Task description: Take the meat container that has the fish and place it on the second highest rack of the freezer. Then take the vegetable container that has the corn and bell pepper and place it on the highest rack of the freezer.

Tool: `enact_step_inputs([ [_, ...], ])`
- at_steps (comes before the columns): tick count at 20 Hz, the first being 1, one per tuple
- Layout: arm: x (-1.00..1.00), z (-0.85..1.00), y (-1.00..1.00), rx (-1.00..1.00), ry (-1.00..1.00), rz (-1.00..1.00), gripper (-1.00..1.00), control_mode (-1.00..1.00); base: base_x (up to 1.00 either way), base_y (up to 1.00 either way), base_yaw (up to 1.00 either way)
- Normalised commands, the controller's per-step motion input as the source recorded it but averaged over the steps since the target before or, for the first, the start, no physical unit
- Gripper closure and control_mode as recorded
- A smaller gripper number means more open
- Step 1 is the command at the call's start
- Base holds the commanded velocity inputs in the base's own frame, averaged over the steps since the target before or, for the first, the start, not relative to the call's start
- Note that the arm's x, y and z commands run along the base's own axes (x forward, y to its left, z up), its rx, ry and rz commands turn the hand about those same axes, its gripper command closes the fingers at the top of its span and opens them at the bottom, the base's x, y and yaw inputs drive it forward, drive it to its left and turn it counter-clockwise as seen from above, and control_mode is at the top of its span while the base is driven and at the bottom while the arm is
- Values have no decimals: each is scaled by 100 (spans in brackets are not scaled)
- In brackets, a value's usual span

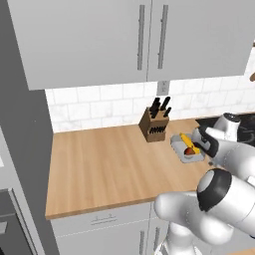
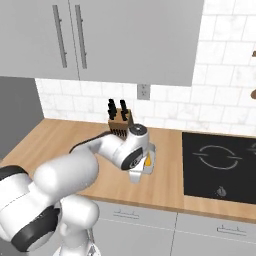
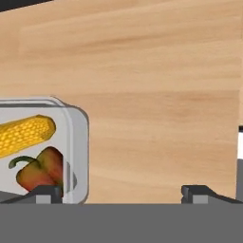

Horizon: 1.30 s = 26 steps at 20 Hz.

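The vegetable container (image 3: 71, 142) is a clear grey tray holding the yellow corn (image 3: 23, 135) and the red-orange bell pepper (image 3: 38, 168). It sits on the wooden counter (image 1: 109, 164), right of the knife block, where the tray (image 1: 185, 149) lies partly under my hand. My gripper (image 3: 123, 193) is open and hangs low over the tray's end. One fingertip (image 3: 47, 192) is over the tray beside the pepper, the other is over bare wood. From the right, my hand (image 2: 140, 172) hides most of the tray (image 2: 150, 161). The fish and the freezer racks are out of view.
A knife block (image 1: 156, 124) stands close behind the tray against the tiled wall. A black cooktop (image 2: 220, 162) lies to the right. Upper cabinets (image 1: 124, 35) hang overhead. A tall grey panel (image 1: 22, 129) borders the counter's left end.
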Motion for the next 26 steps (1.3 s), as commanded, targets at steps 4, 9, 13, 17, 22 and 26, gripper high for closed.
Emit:
enact_step_inputs([
  [4, 3, -21, -16, 0, 8, 0, -100, -100, 0, 0, 0],
  [9, 31, -19, -1, 0, 5, 0, -100, -100, 0, 0, 0],
  [13, 42, -15, 0, 0, 4, 0, -100, -100, 0, 0, 0],
  [17, 31, -12, 0, 0, 3, 0, -100, -100, 0, 0, 0],
  [22, 12, -28, 0, 0, 2, 0, -100, -100, 0, 0, 0],
  [26, 0, -51, 0, 0, 0, 0, -100, -100, 0, 0, 0],
])
